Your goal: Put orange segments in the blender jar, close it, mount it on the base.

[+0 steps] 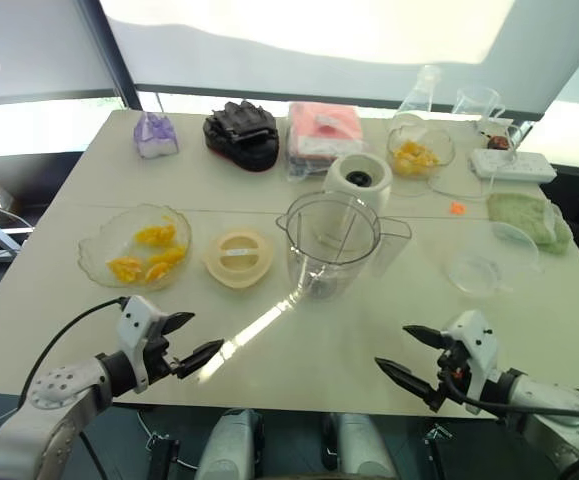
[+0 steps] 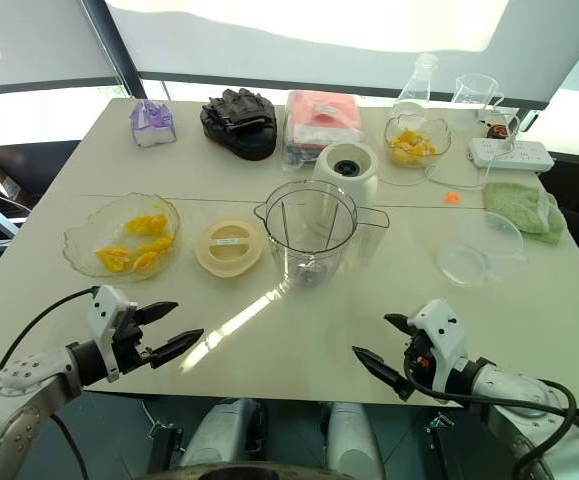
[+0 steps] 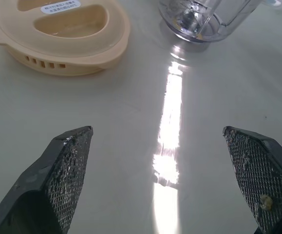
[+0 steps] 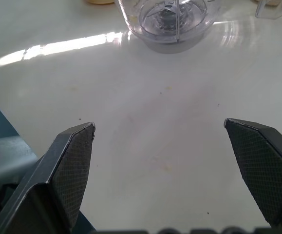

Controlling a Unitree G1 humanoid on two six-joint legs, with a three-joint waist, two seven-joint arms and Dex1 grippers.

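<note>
A clear blender jar [image 1: 331, 243] stands upright and empty at the table's middle, with its cream lid [image 1: 238, 257] lying just to its left. The white blender base [image 1: 358, 180] sits right behind the jar. Orange segments [image 1: 147, 254] lie in a glass bowl [image 1: 97, 262] at the left. A second bowl of orange pieces [image 1: 416, 156] stands at the back right. My left gripper [image 1: 195, 340] hovers open near the front edge, below the bowl and lid. My right gripper [image 1: 405, 356] is open at the front right, with nothing between its fingers [image 4: 71, 168].
At the back lie a black glove [image 1: 241, 131], a pink packet [image 1: 322, 133], a purple-filled bag [image 1: 155, 135], glassware [image 1: 421, 90] and a power strip [image 1: 512, 165]. A green cloth [image 1: 531, 218] and an empty glass dish [image 1: 491, 260] sit at the right.
</note>
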